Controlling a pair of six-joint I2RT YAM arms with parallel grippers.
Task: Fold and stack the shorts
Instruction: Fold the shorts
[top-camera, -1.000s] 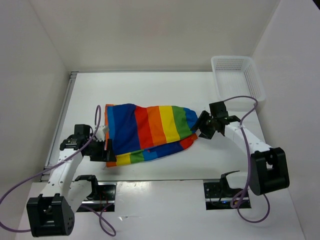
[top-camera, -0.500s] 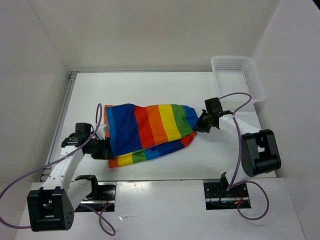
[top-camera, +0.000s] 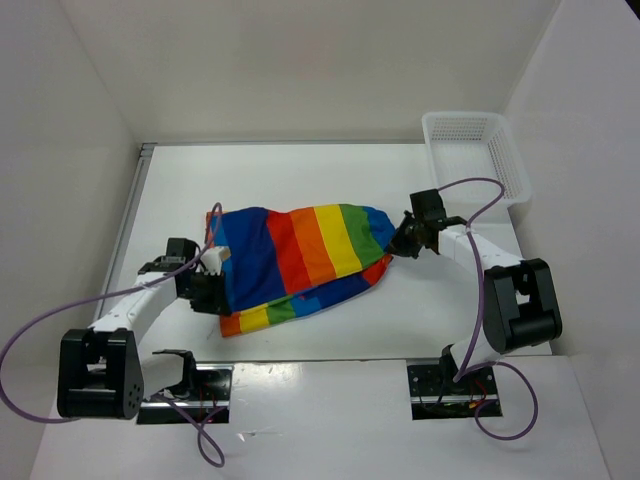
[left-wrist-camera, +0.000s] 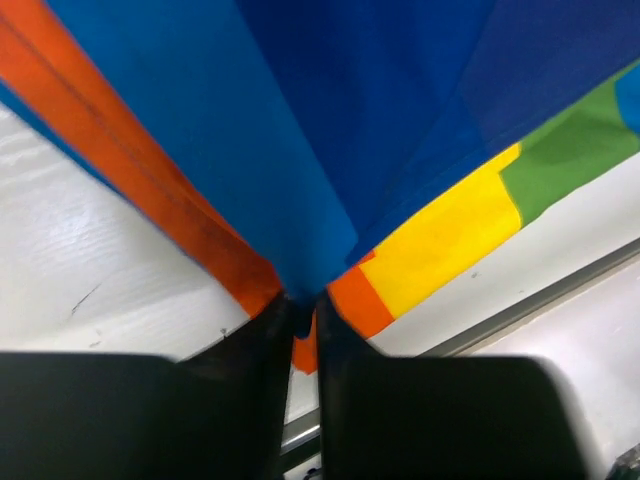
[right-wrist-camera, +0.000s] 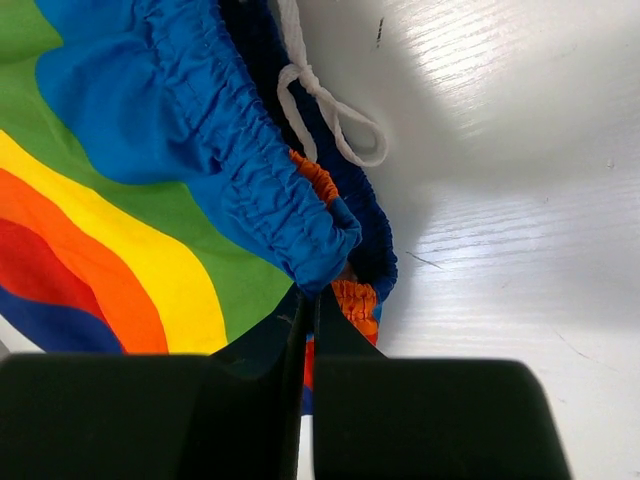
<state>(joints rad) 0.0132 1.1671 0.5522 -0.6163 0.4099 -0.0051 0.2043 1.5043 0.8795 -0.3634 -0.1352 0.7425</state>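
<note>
The rainbow-striped shorts lie spread across the middle of the table, blue end to the left, green and blue waistband to the right. My left gripper is shut on their blue left edge, the cloth pinched between the black fingers. At the right end my right gripper is shut on the gathered blue waistband. The white drawstring loops on the table just beyond the waistband.
A white mesh basket stands at the back right corner. White walls close in the table on the left, back and right. A metal rail runs along the table's left edge.
Both grippers have closed onto the ends of the shorts. The left arm moved in toward the blue edge, and the right arm swung in to the waistband; the cloth has bunched slightly inward.
</note>
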